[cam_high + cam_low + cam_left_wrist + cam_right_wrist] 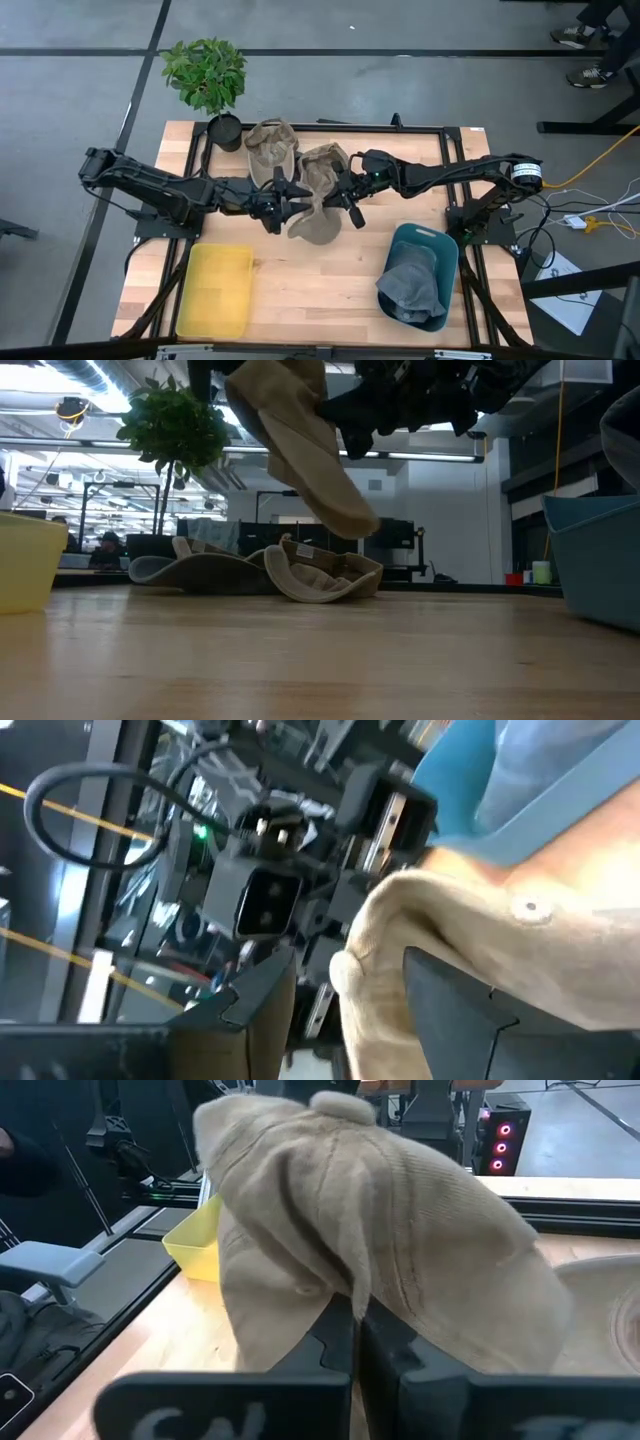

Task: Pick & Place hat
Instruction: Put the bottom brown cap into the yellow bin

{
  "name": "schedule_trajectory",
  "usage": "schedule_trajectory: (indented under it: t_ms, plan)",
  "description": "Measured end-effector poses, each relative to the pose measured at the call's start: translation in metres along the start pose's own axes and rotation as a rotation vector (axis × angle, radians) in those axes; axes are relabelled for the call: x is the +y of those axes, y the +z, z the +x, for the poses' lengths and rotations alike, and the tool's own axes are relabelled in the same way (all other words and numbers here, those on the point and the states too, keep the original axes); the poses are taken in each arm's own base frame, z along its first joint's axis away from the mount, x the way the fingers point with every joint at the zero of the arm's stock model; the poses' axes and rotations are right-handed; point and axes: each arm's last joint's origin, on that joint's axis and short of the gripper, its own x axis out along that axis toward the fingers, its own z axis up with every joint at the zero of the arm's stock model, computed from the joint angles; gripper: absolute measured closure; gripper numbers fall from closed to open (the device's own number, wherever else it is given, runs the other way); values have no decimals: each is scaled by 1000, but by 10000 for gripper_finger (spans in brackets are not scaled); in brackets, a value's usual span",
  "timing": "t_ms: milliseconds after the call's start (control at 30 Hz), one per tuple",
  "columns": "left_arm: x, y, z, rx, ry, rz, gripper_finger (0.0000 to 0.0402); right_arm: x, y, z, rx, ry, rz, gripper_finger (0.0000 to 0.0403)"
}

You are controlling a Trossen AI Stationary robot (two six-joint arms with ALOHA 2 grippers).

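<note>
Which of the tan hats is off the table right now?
The tan hat held up between the left gripper and right gripper. The other two tan hats lie on the table behind it.

No legible text, label, brand, number or sign found anywhere; pale raised markings on the right wrist housing stayed unreadable.

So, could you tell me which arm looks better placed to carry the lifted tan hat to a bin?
Probably the right: the right gripper is shut on the tan hat, raised above the table, though the left gripper also meets it.
</note>
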Motion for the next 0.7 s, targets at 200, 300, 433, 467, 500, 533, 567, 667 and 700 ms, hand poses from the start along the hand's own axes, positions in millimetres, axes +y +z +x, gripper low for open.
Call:
schedule_trajectory:
  t_ms: [200, 300, 433, 467, 500, 533, 567, 667, 700]
  plan:
    - [3, -4, 2, -58, -36, -7, 220, 0, 0, 0, 0, 0, 5, 399]
    - [4, -6, 3, -89, -48, -11, 220, 0, 0, 0, 0, 0, 6, 399]
    - [5, -10, 5, -118, -76, -20, 220, 0, 0, 0, -1, 0, 6, 399]
    - [5, -11, 6, -125, -81, -23, 220, 0, 0, 0, 0, 0, 6, 399]
    - [5, -12, 7, -130, -88, -25, 220, 0, 0, 0, 0, 0, 6, 399]
    - [5, -13, 7, -133, -94, -26, 220, 0, 0, 0, 0, 0, 10, 399]
    - [5, -14, 7, -140, -97, -28, 220, 0, 0, 0, -1, 0, 16, 399]
    - [4, -16, 11, -154, -116, -29, 220, 0, 0, 0, -1, -1, 21, 399]
    - [3, -17, 11, -151, -121, -25, 220, 0, 0, 0, -1, -1, 22, 399]
